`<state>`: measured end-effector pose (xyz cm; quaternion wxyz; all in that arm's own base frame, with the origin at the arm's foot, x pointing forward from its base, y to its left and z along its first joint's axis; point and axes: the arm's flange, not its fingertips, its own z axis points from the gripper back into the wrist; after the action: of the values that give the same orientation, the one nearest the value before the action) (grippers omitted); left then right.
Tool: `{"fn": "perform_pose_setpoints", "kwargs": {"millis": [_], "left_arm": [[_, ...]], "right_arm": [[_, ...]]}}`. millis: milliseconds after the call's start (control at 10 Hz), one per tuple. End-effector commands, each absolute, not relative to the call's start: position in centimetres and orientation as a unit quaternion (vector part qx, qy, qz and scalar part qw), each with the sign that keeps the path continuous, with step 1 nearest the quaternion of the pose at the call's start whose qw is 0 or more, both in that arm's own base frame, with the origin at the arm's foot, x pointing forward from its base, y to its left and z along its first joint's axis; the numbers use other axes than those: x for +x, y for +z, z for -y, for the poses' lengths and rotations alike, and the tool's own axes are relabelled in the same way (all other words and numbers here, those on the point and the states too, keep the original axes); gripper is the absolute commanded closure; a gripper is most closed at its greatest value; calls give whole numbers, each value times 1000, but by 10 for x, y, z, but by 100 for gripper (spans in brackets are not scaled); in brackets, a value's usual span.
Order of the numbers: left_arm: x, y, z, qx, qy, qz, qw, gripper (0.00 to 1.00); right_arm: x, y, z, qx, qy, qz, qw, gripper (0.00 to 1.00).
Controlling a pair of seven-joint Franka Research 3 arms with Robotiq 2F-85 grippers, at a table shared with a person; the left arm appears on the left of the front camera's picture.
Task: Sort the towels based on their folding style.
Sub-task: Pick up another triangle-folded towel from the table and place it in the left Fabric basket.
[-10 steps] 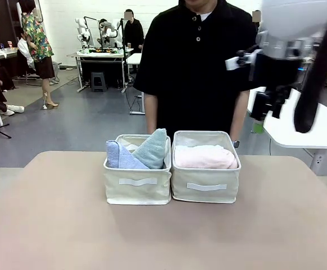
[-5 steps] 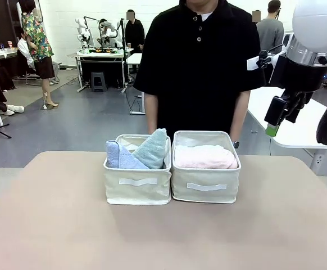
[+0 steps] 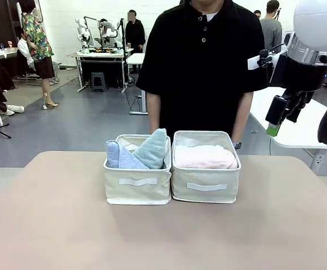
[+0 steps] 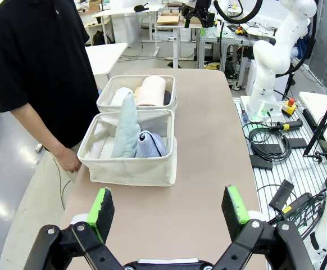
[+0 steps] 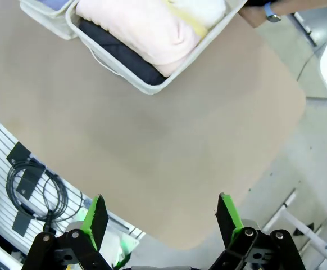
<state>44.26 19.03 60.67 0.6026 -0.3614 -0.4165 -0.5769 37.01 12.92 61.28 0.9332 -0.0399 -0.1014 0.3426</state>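
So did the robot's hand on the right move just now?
Yes. The right gripper swung rightward and back from the camera a second ago, then settled high beside the person's sleeve, fingers open, well to the right of the right bin.

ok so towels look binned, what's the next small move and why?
Probably just hold both arms back. The cone towels sit in the left bin, the rolled ones in the right bin, both tools are open with nothing in them, and no towel lies loose on the table.

Two cream fabric bins [image 3: 137, 185] [image 3: 205, 183] sit side by side, touching, on a beige table [image 3: 163, 236], as a person in a black polo shirt [image 3: 203, 62] stands just behind them at the far edge.
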Motion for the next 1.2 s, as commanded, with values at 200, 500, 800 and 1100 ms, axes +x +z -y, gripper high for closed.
{"fn": "perform_pose_setpoints", "kwargs": {"millis": [200,500,800,1100], "left_arm": [[440,607,-190,-360,-582,424,593,0],[440,607,-190,-360,-582,424,593,0],[440,607,-190,-360,-582,424,593,0],[440,607,-190,-360,-582,424,593,0]], "right_arm": [[370,613,-129,-40,343,101,933,0],[341,674,14,207,434,198,854,0],[342,660,129,329,493,294,750,0],[338,631,196,364,539,349,675,0]]}}
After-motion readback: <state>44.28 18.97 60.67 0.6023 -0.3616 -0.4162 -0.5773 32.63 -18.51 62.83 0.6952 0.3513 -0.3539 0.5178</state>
